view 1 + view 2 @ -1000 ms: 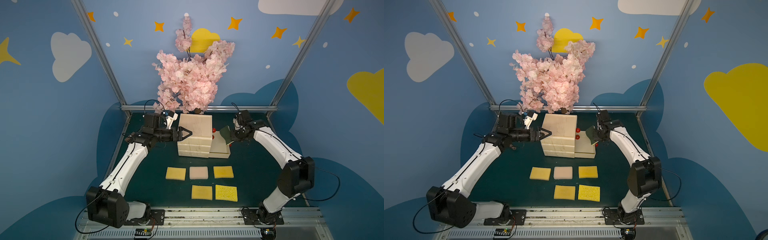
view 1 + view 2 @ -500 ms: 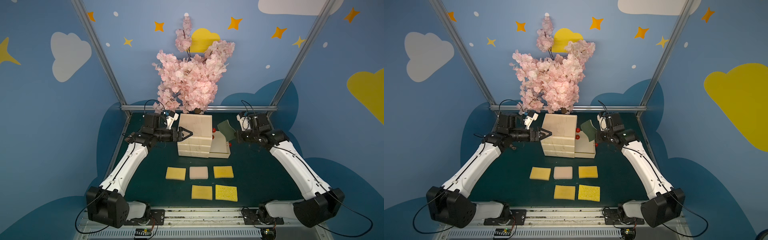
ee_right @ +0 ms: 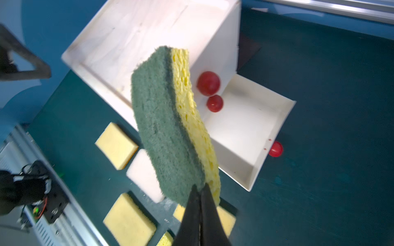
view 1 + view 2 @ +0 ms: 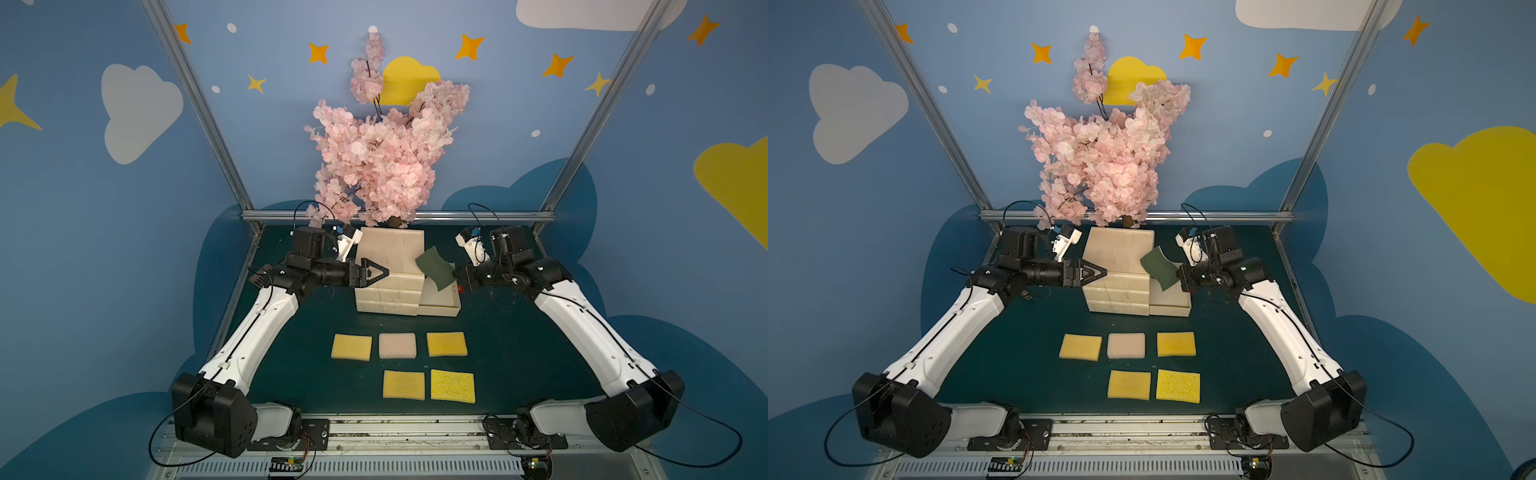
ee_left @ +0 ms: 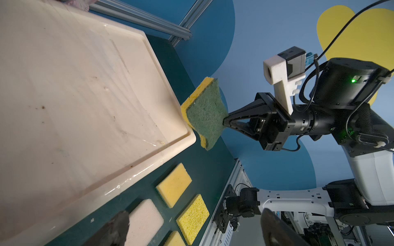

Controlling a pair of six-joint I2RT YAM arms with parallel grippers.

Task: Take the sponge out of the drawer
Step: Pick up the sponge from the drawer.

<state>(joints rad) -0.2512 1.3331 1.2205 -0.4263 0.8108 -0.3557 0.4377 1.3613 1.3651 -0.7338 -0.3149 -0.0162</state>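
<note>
A green-and-yellow sponge (image 4: 434, 268) (image 4: 1160, 269) (image 3: 170, 127) (image 5: 204, 115) hangs in the air over the open bottom drawer (image 4: 440, 306) (image 4: 1172, 308) (image 3: 241, 132), close to the cream cabinet's (image 4: 390, 253) right edge. My right gripper (image 4: 455, 274) (image 4: 1179, 276) (image 3: 200, 188) (image 5: 223, 122) is shut on the sponge's edge. The drawer's inside shows bare white. My left gripper (image 4: 386, 272) (image 4: 1104, 272) (image 5: 194, 215) stands open at the cabinet's left side, level with its top, with nothing between its fingers.
Several flat sponges, yellow ones (image 4: 351, 347) and a pink one (image 4: 397, 345), lie in two rows on the green mat in front of the cabinet. Red knobs (image 3: 208, 83) sit on the drawer fronts. A pink blossom tree (image 4: 382, 166) stands behind the cabinet.
The right arm's elbow has swung out to the right and down. The sponge stays in its gripper and has shifted slightly toward the cabinet. The left arm has hardly moved.
</note>
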